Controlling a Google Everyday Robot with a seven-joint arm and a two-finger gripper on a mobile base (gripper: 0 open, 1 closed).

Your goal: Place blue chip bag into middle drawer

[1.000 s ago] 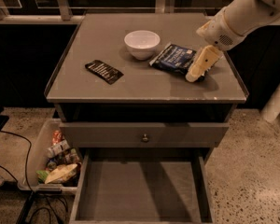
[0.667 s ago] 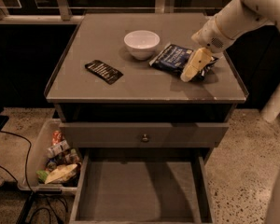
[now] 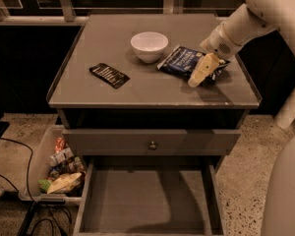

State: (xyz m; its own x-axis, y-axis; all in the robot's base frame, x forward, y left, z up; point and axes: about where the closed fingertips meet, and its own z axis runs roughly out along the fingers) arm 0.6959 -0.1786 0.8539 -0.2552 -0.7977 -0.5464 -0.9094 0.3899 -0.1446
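Cream gripper (image 3: pixel 202 72) has edged further over the blue chip bag (image 3: pixel 181 60), grip unclear.

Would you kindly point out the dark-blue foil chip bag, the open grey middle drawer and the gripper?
Dark-blue foil chip bag (image 3: pixel 181 60): camera view, its left half.
Open grey middle drawer (image 3: pixel 147 195): camera view, bare floor.
Gripper (image 3: pixel 197 76): camera view, cream tip over the bag's right end.

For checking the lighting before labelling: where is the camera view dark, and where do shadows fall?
Camera view: dim, warm light; the tabletop is best lit; the pincer, over the blue chip bag, throws a shadow beside it; the middle drawer is shaded; the background is nearly black.
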